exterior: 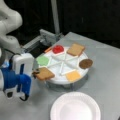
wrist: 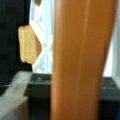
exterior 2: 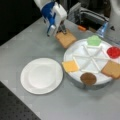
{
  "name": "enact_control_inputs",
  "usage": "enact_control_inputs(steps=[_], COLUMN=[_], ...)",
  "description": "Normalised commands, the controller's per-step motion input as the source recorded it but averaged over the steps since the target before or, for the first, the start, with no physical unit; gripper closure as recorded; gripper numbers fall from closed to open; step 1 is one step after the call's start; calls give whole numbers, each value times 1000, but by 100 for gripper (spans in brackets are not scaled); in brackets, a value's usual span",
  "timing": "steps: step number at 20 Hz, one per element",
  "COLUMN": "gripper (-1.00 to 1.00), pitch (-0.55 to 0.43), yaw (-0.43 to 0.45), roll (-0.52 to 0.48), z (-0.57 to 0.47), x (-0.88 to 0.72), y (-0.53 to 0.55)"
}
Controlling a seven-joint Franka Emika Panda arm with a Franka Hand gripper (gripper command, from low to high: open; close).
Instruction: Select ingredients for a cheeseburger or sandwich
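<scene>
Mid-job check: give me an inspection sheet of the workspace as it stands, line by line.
Surface: grey table.
Job's things: divided white tray holds green lettuce, red tomato, a toast square, brown patty, yellow cheese. White plate bare; no stack begun.
Clutter: small orange piece behind the tray.
Claw: claw shut on second toast square at the tray's edge.
Cables: black one along the arm and claw.
Surroundings: metal frame, dark backdrop.

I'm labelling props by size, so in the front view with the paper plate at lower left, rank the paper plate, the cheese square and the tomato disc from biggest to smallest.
1. Paper plate, clearly largest.
2. Cheese square.
3. Tomato disc, only slightly smaller than the cheese, and it sits farther from the camera, so that order is unsure.
</scene>
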Motion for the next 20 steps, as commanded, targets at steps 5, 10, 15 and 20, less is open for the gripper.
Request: enact_control_inputs(steps=[5, 10, 15, 20], gripper=[100, 100, 100, 100], pitch=[158, 87, 45, 37], yaw=[0, 71, 372, 566], roll=[-276, -137, -52, -68], z=[260, 89, -15, -69], x=[552, 887, 805, 654], y=[-265, -364, -469, -444])
